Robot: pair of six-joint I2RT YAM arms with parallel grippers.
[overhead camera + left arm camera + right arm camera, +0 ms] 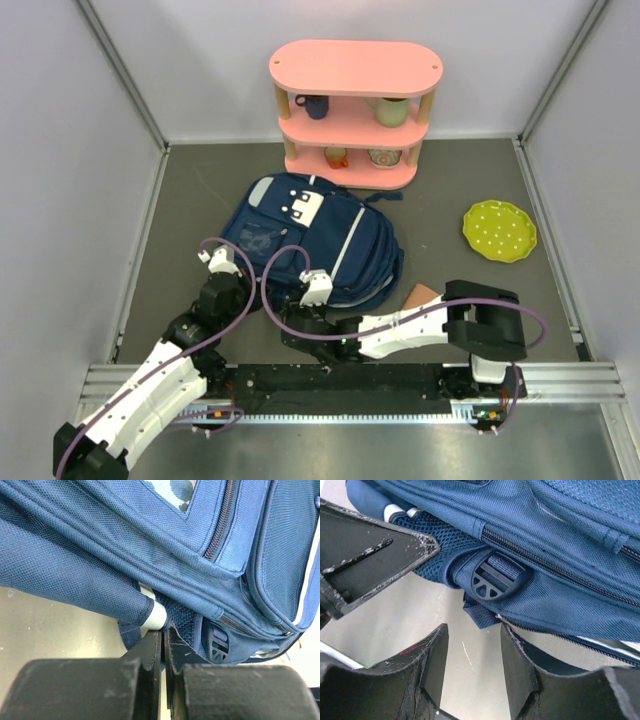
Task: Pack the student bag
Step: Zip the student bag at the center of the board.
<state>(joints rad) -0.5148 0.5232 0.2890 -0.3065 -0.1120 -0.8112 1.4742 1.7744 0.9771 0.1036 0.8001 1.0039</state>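
Navy-blue student bag [300,235], flat at mid-counter [450,180], long axis left-to-right, side edge nearest both arms: left pincer [162,642] closed tight at its near-left corner, perhaps nipping it; right pincer [472,650] apart, buckle [495,577] just beyond.

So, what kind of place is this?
Probably a robot test cell: plain grey walls enclose the table, and the left arm and right arm are mounted on a metal rail.
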